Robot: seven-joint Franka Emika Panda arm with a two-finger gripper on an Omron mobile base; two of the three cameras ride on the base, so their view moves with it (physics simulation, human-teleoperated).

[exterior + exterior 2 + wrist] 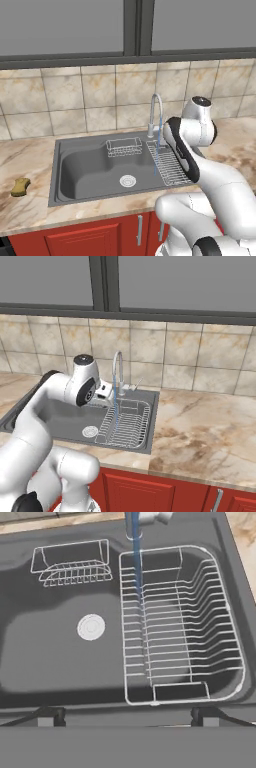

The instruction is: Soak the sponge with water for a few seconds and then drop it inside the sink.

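Grey metal makes up one big sink (85,170), a box shape with one round silver drain (127,180) in its floor. One curved silver faucet (156,112) is seen, and one thin blue line of water (137,567) falls onto one wire dish rack (200,632). One small wire basket (122,146) is hung at the back. One bumpy yellow sponge (20,186) is left on the stone counter (20,165), beside the sink's left side. The gripper (130,714) is held wide apart above the sink, with nothing in it.
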